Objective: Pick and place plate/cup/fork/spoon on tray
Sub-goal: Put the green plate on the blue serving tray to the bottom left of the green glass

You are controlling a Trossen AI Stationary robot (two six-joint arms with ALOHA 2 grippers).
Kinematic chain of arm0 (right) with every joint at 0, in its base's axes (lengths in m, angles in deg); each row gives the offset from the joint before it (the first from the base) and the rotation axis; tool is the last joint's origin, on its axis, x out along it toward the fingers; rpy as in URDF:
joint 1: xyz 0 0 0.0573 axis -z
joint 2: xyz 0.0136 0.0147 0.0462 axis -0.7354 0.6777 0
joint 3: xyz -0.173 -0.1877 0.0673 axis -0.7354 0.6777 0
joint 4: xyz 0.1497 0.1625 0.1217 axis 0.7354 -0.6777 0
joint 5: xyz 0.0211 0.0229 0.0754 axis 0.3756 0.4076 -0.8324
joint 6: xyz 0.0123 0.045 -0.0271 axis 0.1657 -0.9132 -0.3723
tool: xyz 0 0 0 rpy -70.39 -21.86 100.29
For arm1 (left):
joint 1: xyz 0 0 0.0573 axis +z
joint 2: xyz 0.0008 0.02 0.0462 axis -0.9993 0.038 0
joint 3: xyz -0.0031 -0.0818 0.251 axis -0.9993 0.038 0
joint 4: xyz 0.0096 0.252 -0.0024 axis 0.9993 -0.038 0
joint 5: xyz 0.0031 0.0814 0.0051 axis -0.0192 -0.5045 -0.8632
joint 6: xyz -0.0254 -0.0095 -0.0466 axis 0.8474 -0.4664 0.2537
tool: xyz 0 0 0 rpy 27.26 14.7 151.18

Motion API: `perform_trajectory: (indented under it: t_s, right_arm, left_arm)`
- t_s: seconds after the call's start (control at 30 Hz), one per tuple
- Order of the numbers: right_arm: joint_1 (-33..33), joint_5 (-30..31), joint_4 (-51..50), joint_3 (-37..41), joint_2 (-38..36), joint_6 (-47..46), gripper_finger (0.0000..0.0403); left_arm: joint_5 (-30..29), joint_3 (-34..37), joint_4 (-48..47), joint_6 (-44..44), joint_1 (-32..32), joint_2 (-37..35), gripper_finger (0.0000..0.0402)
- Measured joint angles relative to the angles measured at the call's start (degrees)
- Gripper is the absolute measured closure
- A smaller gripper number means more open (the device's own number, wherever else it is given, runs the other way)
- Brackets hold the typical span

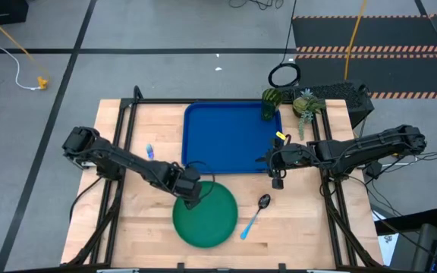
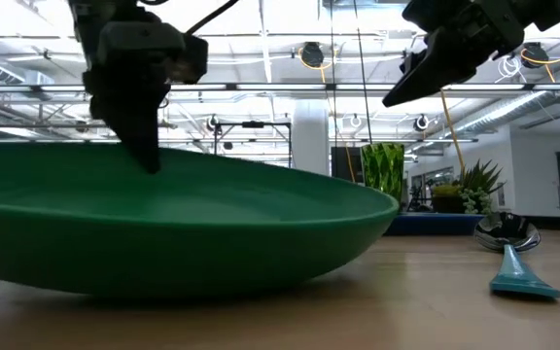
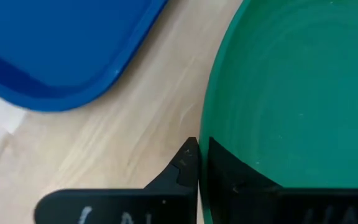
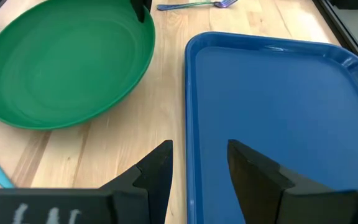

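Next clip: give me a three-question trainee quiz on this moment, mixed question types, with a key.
1. True or false: the plate already lies inside the tray.
2. Which gripper is clamped on the plate's rim?
A. the left gripper
B. the right gripper
C. neither
3. Fill in: the spoon lies on the table between the plate and the table's ______ edge.

Key
1. False. The plate sits on the wood, apart from the tray's near edge, one side tipped up in the low view.
2. A. Its fingers pinch the rim; the right gripper hangs open over the tray's right edge, holding nothing.
3. Right.
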State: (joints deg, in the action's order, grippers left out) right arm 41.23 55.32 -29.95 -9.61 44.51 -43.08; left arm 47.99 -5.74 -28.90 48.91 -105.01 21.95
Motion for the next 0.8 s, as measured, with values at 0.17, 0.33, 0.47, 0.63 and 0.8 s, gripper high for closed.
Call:
perform_trajectory:
  t_s: [0.17, 0.33, 0.47, 0.63, 0.8]
  right_arm:
    - [0.0, -0.01, -0.33, 0.0, 0.0, -0.14, 0.0257]
    - [0.0, -0.02, -1.27, 0.0, 0.0, -0.51, 0.0257]
    - [0.0, -0.04, -2.85, -0.02, 0.0, -2.17, 0.0257]
    - [0.0, -0.05, -9.05, -0.04, 0.0, -6.05, 0.0257]
    - [0.0, -0.01, -15.23, -0.04, -1.0, -11.07, 0.0257]
  left_arm:
    - [-0.55, -4.01, -1.14, -5.16, 1.5, 0.05, 0.0394]
    - [-1.75, -10.16, -5.17, -11.63, 3.66, 0.07, 0.0394]
    - [-1.91, -14.9, -8.0, -16.6, 6.22, 0.07, 0.0394]
    - [-1.94, -19.5, -9.01, -24.14, 10.57, 0.07, 0.0394]
    - [-2.18, -23.22, -8.49, -31.4, 16.18, 0.07, 0.0394]
